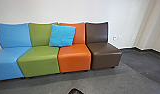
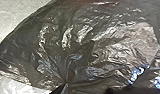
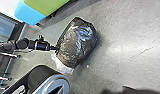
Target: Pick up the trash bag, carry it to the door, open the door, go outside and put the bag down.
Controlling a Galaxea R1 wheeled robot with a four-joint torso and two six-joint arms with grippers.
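In the right wrist view the left gripper (image 3: 55, 48), at the end of the dark left arm, is shut on one side of the dark, shiny trash bag (image 3: 77, 41). A whitish, see-through part sticks out at one end of the bag. Close up in the left wrist view, the crinkled bag (image 2: 101, 47) has folds that run together at one point. A small dark, rounded shape (image 1: 75, 91) shows at the head view's bottom edge; I cannot tell what it is.
Joined blue (image 1: 11, 60), green (image 1: 41, 58), orange (image 1: 74, 56) and brown (image 1: 104, 53) seats stand along the white wall, with a light-blue cushion (image 1: 62, 35) on them. Grey floor (image 1: 108, 81) lies in front.
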